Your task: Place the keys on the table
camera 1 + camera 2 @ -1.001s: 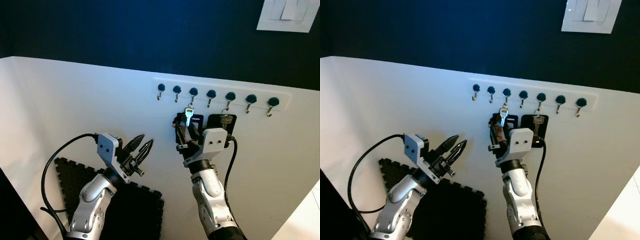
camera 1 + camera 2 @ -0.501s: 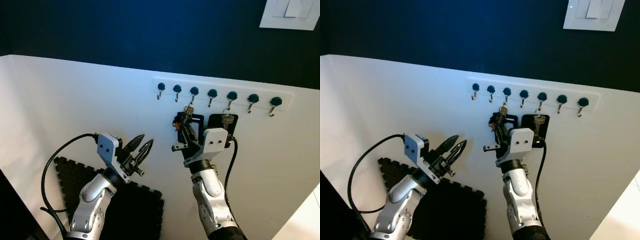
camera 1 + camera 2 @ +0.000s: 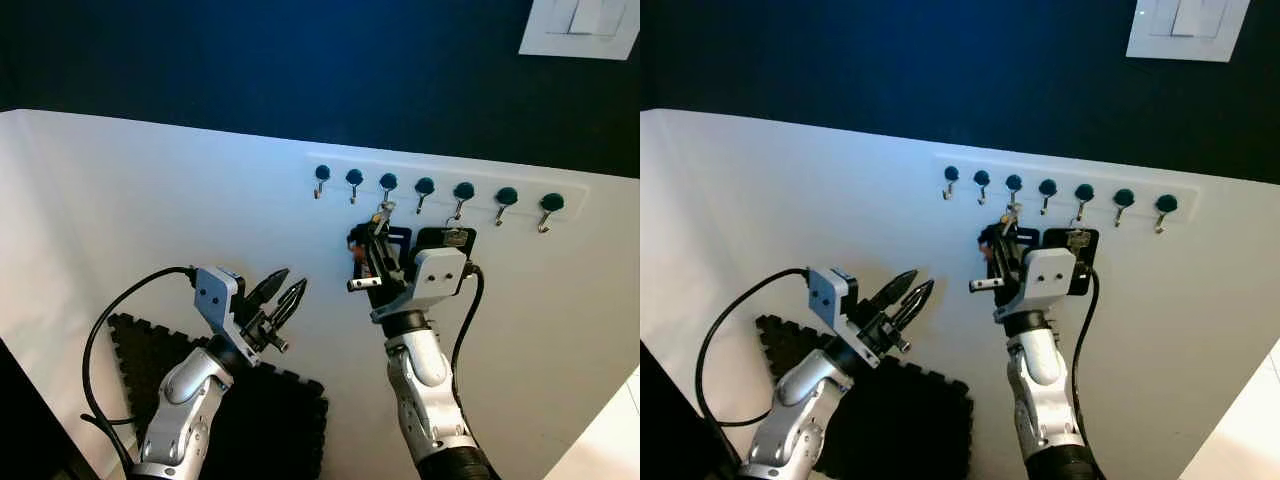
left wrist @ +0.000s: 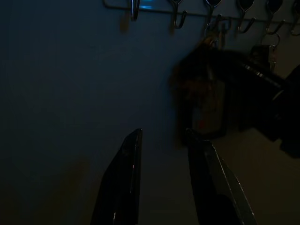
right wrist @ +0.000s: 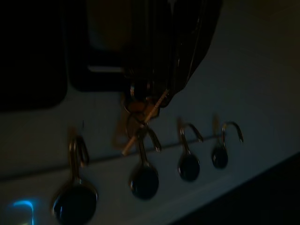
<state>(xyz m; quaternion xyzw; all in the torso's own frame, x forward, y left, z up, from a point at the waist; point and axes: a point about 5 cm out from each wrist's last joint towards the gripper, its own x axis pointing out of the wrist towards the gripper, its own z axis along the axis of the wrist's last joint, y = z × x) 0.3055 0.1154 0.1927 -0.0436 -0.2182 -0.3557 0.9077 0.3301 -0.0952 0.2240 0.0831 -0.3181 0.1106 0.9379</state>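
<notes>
One gripper matters here: your right gripper is clenched on the keys, which hang askew from the third hook just above its fingertips. Your left gripper, fingers slightly parted and holding nothing, sits well below and left of that hook.

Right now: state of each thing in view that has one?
keys: hanging on the third hook, pinched by the right gripper
second keys: hanging on the fifth hook, untouched
right gripper: raised to the hook rail, shut on keys
left gripper: slightly open, holding nothing, idle
</notes>
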